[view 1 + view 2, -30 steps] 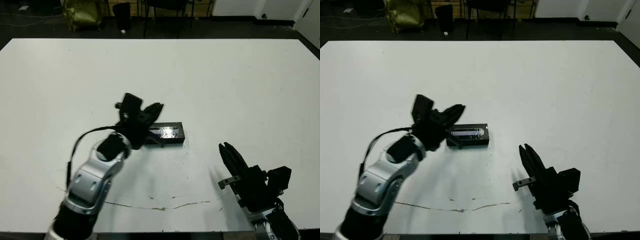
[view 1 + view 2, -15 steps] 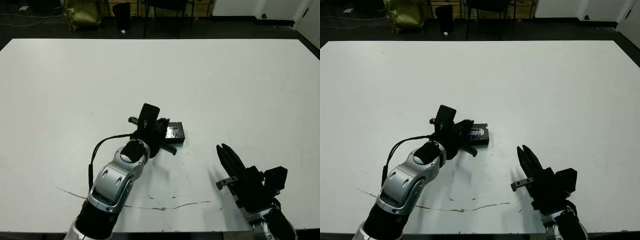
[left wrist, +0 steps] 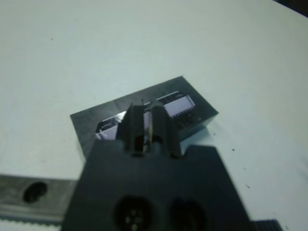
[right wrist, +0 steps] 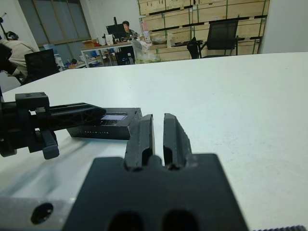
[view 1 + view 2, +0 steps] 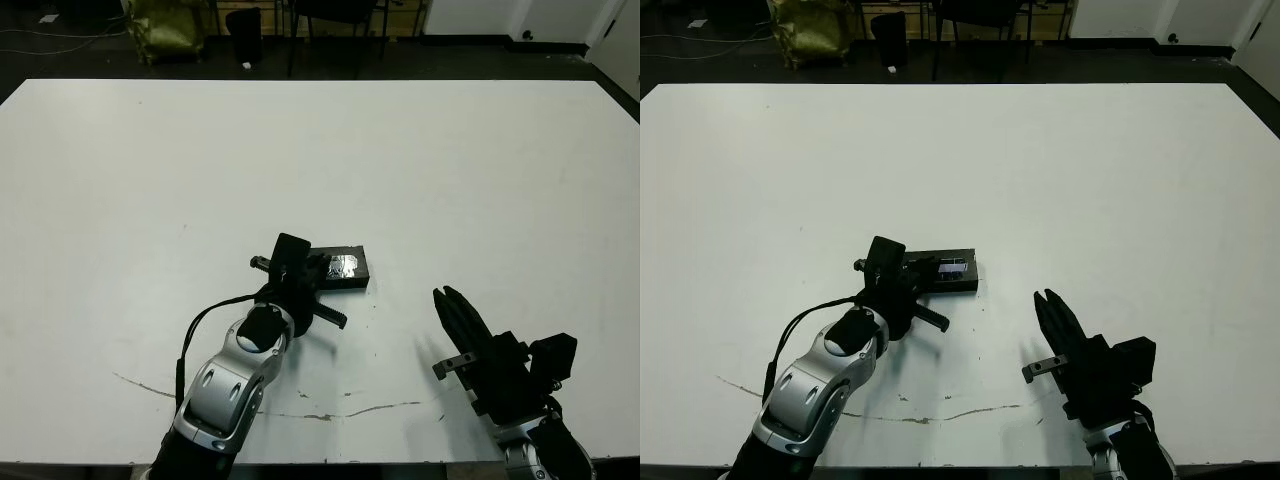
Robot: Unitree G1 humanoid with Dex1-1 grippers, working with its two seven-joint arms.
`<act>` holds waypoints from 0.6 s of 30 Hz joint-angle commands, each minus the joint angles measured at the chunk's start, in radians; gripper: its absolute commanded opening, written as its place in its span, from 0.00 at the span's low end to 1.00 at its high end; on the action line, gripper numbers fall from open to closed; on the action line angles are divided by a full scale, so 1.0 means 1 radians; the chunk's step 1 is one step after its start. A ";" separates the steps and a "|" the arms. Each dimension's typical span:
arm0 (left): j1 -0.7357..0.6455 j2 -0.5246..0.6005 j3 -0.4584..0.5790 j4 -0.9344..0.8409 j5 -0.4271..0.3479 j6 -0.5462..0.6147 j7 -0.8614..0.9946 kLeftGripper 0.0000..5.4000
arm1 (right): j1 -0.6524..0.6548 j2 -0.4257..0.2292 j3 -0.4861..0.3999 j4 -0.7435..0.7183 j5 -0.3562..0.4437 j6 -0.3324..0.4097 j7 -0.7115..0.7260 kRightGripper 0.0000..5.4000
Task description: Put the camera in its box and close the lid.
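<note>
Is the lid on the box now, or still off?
On. The lid with its shiny strip covers the box, no white lining shows, and the left gripper rests on it.

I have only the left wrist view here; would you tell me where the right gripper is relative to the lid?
Observer: The right gripper is low over the table, off to the robot's right of the lid and nearer the robot. It is well apart from the lid, and its fingers are shut.
Operator: Thank you. Side-on, how does my left gripper sit against the lid?
Observer: In the right wrist view, the left gripper reaches level across the lid's top at one end. It seems to rest on the lid, though I cannot confirm contact.
Operator: Does the lid look tilted from there?
Observer: No, side-on it lies flat and level.
</note>
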 commanded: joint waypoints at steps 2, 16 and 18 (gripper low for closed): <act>0.061 0.044 0.017 0.054 0.013 0.069 -0.002 0.00 | 0.017 -0.004 -0.005 0.032 -0.002 -0.017 0.012 0.00; 0.081 0.103 0.164 -0.191 -0.066 -0.382 -0.108 0.00 | 0.019 -0.002 -0.009 -0.005 -0.006 0.013 -0.023 0.00; 0.101 0.121 0.205 -0.233 -0.078 -0.442 -0.114 0.00 | 0.005 -0.003 -0.016 -0.014 -0.013 0.016 -0.036 0.00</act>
